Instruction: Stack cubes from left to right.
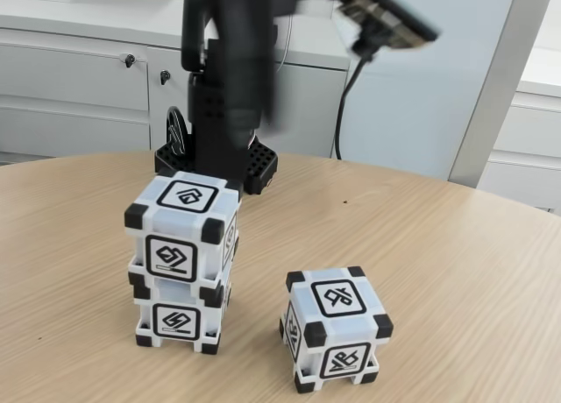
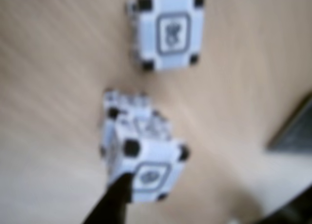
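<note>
Two white cubes with black corners are stacked at the left of the fixed view, the top cube sitting slightly turned on the bottom cube. A third cube stands alone on the table to their right. My arm is raised and motion-blurred behind the stack, its gripper head high at the upper right, touching nothing. The wrist view looks down on the stack's top cube, the lower cube and the lone cube. One dark finger pokes in from the bottom edge; the jaws' state is unclear.
The arm's black base and a black toothed block stand behind the stack. A cable hangs at the back. White cabinets lie beyond the round wooden table. A dark object sits at the wrist view's right edge.
</note>
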### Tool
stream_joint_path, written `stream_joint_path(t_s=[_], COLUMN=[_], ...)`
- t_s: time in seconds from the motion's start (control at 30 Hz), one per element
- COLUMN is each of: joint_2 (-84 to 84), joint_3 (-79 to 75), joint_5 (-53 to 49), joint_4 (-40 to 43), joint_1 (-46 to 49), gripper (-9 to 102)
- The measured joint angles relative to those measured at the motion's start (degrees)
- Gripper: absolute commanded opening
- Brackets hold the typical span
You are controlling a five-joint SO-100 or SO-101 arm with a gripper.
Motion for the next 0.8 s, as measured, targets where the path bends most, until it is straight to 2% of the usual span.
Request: stream_joint_path(t_s=[0.23,0.37,0.67,0.8], joint_2=[1.8,1.6,-6.0,-9.9], joint_3=[0.0,0.0,0.0,0.0], joint_5=[-1.2,1.4,3.0,6.9], joint_4=[0.0,-1.4,-11.9,-14.2], joint_1=[-9.8,-10.6,-10.7,-10.7], gripper=[42,42,42,42])
